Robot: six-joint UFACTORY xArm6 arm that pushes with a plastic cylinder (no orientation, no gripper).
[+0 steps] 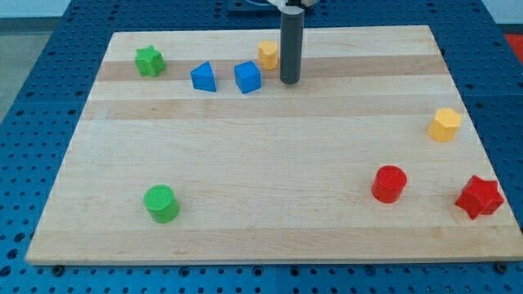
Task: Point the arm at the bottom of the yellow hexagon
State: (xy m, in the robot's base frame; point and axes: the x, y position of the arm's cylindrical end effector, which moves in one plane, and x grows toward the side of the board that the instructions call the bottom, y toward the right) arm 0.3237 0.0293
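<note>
A yellow block (445, 124) that looks like a hexagon sits near the board's right edge, at mid height. A second yellow block (268, 55) stands at the view's top centre; its shape is hard to make out and the rod hides its right side. My tip (289, 82) rests on the board just right of and below that second yellow block, and right of the blue cube (247, 77). The tip is far to the left of and above the right-hand yellow block.
A blue triangular block (203, 77) lies left of the blue cube. A green star (149, 60) is at the top left and a green cylinder (161, 202) at the bottom left. A red cylinder (389, 183) and a red star (479, 196) sit at the bottom right of the wooden board (270, 163).
</note>
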